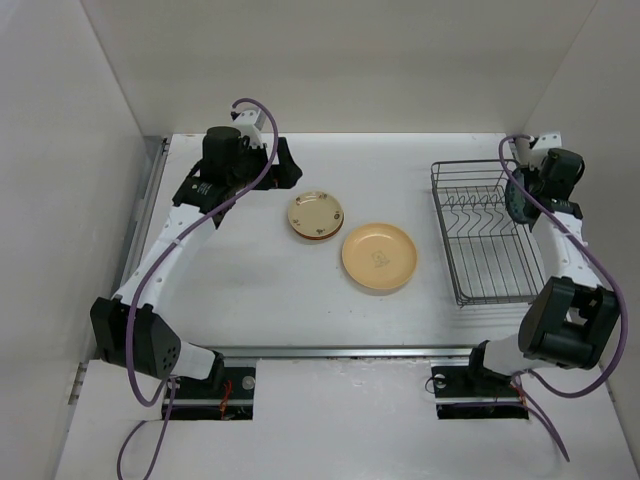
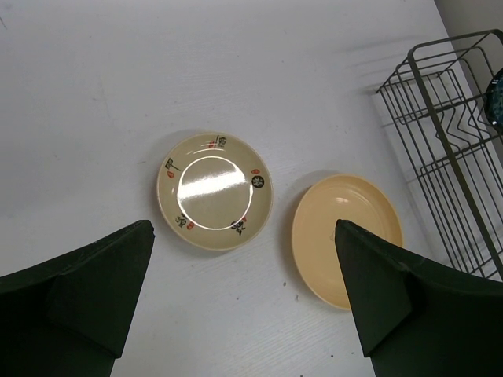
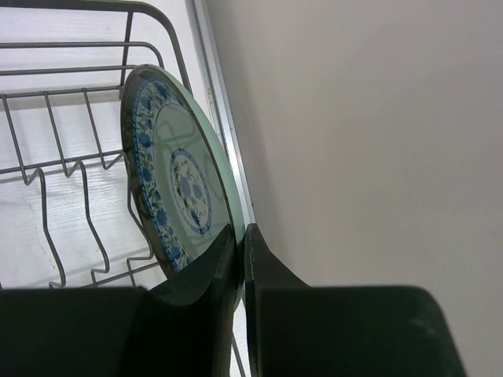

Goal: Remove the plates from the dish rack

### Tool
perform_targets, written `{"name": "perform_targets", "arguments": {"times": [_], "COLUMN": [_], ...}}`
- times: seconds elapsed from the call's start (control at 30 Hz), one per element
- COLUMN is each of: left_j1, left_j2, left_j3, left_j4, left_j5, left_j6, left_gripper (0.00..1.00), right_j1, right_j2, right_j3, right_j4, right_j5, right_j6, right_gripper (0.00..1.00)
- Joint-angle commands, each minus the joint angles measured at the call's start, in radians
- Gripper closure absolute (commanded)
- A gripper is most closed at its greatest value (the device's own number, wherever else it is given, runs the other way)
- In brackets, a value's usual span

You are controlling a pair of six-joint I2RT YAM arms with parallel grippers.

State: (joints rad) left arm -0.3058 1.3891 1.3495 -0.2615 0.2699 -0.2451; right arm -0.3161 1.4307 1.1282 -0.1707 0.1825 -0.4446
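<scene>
Surface: a white table [image 1: 250,290] boxed in by pale walls, with both arms bolted at its near edge.
Nearest plate: a shallow tan-yellow round plate [image 2: 346,239] lies flat and face-up, below the left gripper [image 2: 243,228] and toward its right finger. It looks like an unloaded plate set down.
Stack: a cream round plate with dark and red marks [image 2: 214,191] lies just past the left fingertips, close to the tan-yellow one but not touching it. In the top view an orange-red rim [image 1: 320,239] shows beneath it, so it seems to be stacked on another plate to save room.
Left gripper: fingers spread wide with nothing between them, hovering over both plates.
Rack: the rectangular silver wire dish rack [image 1: 490,250] sits under the right gripper [image 3: 240,236] and runs nearward from it. Its prong slots look bare.
Right gripper: jaws narrowed onto the rim of a blue-patterned round plate [image 3: 185,181], which stands on edge. The prongs keep plates upright, so the rim is the only part offered.
Plate's place: at the rack's far right corner. I cannot tell whether it has cleared the wires.
Judgement: likely the last plate. It should be lifted straight up before swinging, because a thin rim pinch may let it pivot.
</scene>
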Motion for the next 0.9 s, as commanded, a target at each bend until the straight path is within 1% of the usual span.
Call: {"name": "perform_targets", "arguments": {"times": [0.0, 0.1, 0.23, 0.33, 0.37, 0.47, 0.57, 0.6, 0.67, 0.7, 0.73, 0.77, 0.83, 0.87], "left_j1": [0.002, 0.002, 0.002, 0.002, 0.002, 0.002, 0.002, 0.002, 0.002, 0.002, 0.002, 0.002, 0.002, -0.007], "left_j2": [-0.009, -0.009, -0.009, -0.009, -0.009, -0.018, -0.009, -0.009, 0.027, 0.039, 0.05, 0.06, 0.085, 0.085], "left_j3": [-0.009, -0.009, -0.018, -0.038, -0.052, -0.078, -0.101, -0.101, -0.113, -0.124, -0.124, -0.133, -0.133, -0.133], "left_j4": [0.034, 0.034, 0.056, 0.1, 0.116, 0.165, 0.217, 0.229, 0.275, 0.292, 0.31, 0.342, 0.354, 0.363], "left_j5": [0.012, 0.012, 0.054, 0.135, 0.182, 0.244, 0.343, 0.407, 0.475, 0.55, 0.587, 0.621, 0.684, 0.684], "left_j6": [-0.008, -0.008, 0.001, 0.01, 0.01, 0.02, 0.02, 0.02, 0.02, 0.02, 0.006, 0.006, 0.006, 0.023], "left_gripper": [0.0, 0.0, 0.0, 0.0, 0.0, 0.0, 0.0, 0.0, 0.0, 0.0, 0.0, 0.0, 0.0, 0.0], "right_j1": [-0.005, -0.005, -0.005, -0.005, -0.005, -0.005, -0.005, -0.005, 0.038, 0.058, 0.081, 0.136, 0.192, 0.221], "right_j2": [-0.061, -0.082, -0.144, -0.223, -0.245, -0.321, -0.358, -0.368, -0.346, -0.333, -0.319, -0.302, -0.259, -0.245], "right_j3": [-0.002, -0.002, -0.011, -0.031, -0.031, -0.041, -0.041, -0.041, -0.002, 0.01, 0.022, 0.034, 0.064, 0.073], "right_j4": [0.074, 0.074, 0.083, 0.111, 0.125, 0.134, 0.083, 0.064, -0.021, -0.047, -0.073, -0.113, -0.138, -0.15], "right_j5": [-0.043, -0.064, -0.086, -0.097, -0.109, -0.179, -0.355, -0.509, -0.656, -0.801, -0.86, -0.903, -0.986, -0.986], "right_j6": [0.035, 0.046, 0.057, 0.067, 0.09, 0.124, 0.165, 0.188, 0.213, 0.225, 0.239, 0.248, 0.257, 0.257], "right_gripper": [1.0, 1.0, 1.0, 1.0, 1.0, 1.0, 1.0, 1.0, 1.0, 1.0, 1.0, 1.0, 1.0, 1.0]}}
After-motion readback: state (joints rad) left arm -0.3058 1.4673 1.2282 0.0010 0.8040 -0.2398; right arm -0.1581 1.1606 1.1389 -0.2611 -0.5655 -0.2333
